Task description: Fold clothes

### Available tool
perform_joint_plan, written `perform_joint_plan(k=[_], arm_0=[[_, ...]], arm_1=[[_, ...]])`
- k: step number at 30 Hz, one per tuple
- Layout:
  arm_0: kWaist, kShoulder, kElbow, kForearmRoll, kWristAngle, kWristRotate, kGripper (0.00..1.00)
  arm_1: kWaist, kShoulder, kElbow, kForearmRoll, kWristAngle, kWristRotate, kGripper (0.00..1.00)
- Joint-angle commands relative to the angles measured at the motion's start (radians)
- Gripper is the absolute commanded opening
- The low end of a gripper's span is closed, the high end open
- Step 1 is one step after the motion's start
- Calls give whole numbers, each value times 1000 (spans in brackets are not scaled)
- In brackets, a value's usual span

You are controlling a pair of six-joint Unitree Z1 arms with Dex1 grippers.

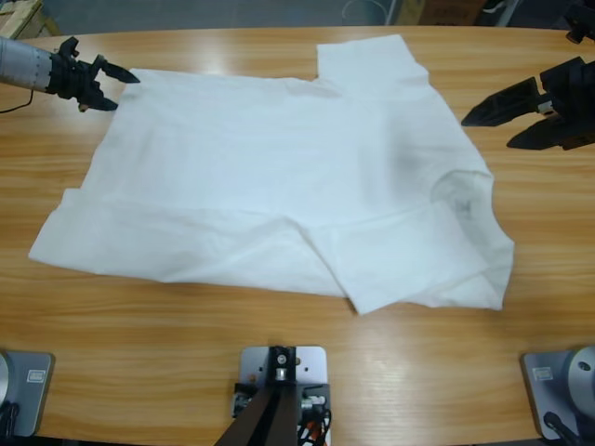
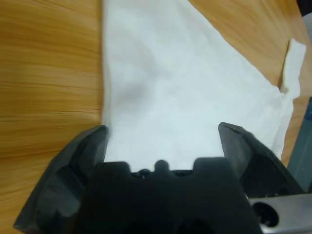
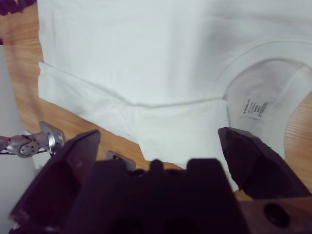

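The clothes are one white T-shirt [image 1: 279, 167] lying flat across the wooden table, its neck [image 1: 460, 190] toward the right. Its near long side is folded up over the body, and one sleeve [image 1: 367, 60] sticks out at the far edge. My left gripper [image 1: 125, 91] stands open at the shirt's far left corner. In the left wrist view the T-shirt [image 2: 185, 97] fills the space ahead of the left gripper [image 2: 165, 130]. My right gripper [image 1: 488, 132] is open just right of the shirt, apart from it. Beyond the right gripper [image 3: 160, 132] shows the neck label [image 3: 256, 109].
Bare table [image 1: 279, 362] runs along the near side in front of the shirt, and more lies at the left and right ends. The table's far edge [image 1: 232, 30] runs close behind the shirt's sleeve.
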State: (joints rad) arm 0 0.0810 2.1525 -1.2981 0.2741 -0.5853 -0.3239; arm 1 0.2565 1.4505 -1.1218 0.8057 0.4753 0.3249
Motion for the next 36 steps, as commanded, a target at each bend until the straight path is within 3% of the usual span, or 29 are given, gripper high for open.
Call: perform_joint_plan(k=[1, 36], arm_0=[[9, 45, -17, -1, 19, 11, 890], [-84, 95, -125, 110, 134, -67, 885]], arm_1=[[-13, 51, 17, -5, 17, -18, 1000], [-36, 54, 8, -6, 25, -24, 1000]])
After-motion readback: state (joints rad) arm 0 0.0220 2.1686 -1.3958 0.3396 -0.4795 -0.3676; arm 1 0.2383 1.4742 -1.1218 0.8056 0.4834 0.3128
